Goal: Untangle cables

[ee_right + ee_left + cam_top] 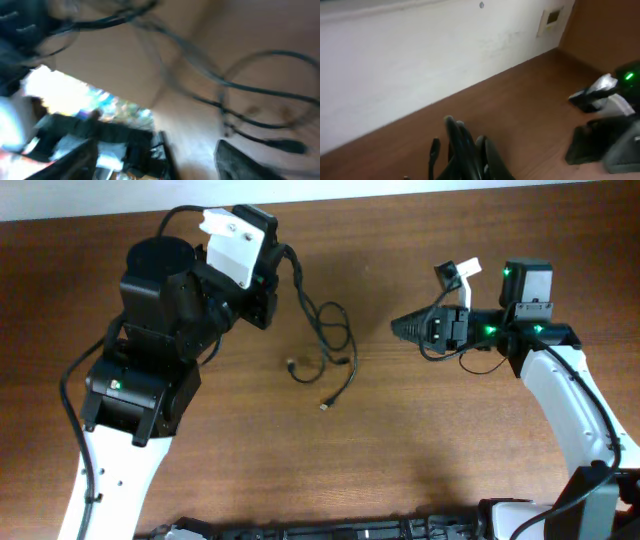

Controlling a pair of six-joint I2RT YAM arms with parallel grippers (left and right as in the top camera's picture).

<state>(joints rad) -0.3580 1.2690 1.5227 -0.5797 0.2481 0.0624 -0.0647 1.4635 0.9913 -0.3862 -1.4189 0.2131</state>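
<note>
A thin black cable (325,330) hangs in loose tangled loops above the brown table, with one plug end (290,363) to the left and another (325,407) lower down. One strand rises up-left to my left gripper (276,278), which is shut on it. In the left wrist view black cable strands (462,145) stand bunched between the fingers (492,160). To the right of the loops, my right gripper (397,328) points left at them, apart from the cable. The blurred right wrist view shows its fingers (250,160) spread, nothing between them, and cable loops (260,90) ahead.
The white wall (420,60) with a socket plate (551,18) runs along the table's far edge. My right arm (605,145) appears at the right of the left wrist view. The bulky left arm (160,330) covers the table's left part.
</note>
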